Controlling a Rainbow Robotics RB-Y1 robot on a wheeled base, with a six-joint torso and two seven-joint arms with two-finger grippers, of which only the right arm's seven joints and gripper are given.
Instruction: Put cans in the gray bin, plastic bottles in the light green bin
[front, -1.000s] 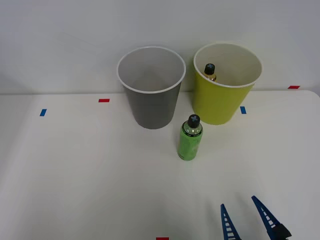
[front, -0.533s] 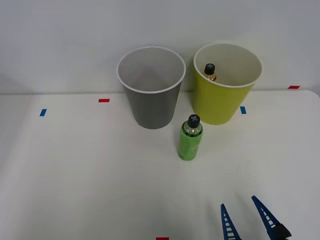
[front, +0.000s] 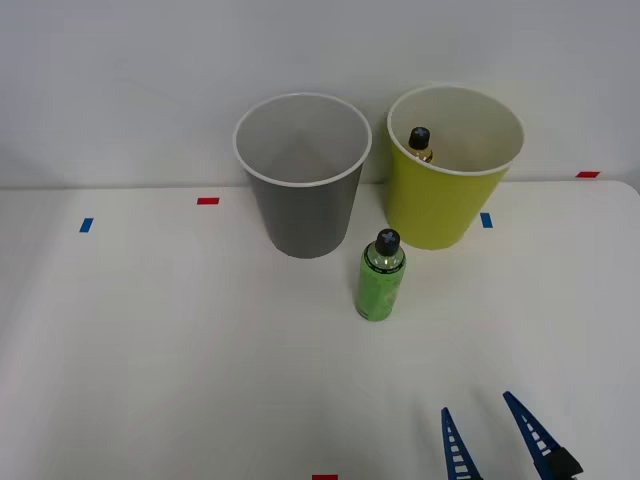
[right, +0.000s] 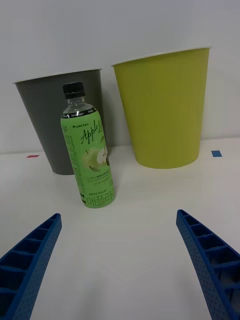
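Change: nothing shifting across the last second; right gripper (front: 495, 440) sitting idle near the table's front edge, right of centre, same as before.
Fingers: standing wide apart, gripping nothing; blue ribbed tips (right: 30, 250) framing the green bottle with open table between.
Green bottle (front: 380, 277): standing upright mid-table, black cap on, just in front of the gap between the two bins, clear of both; well apart from the gripper.
Light green bin (front: 440, 205): sitting toward the back edge, right of centre; already holding the amber-necked bottle (front: 420, 143), cap and neck poking up against the inner wall.
Gray bin (front: 300, 215): sitting just left of the light green bin, near the back edge; inside looking gray, contents not resolvable from here.
Meaning: likely pausing before the approach; green bottle looking like the remaining piece, belonging in the light green bin.
Next: probably advancing straight ahead, closing on the bottle body below the cap; tall and narrow, so tipping being the risk.
Surface: white table (front: 150, 350), matte, carrying small red and blue tape marks along the back and front edges.
Room: plain white wall behind the bins.
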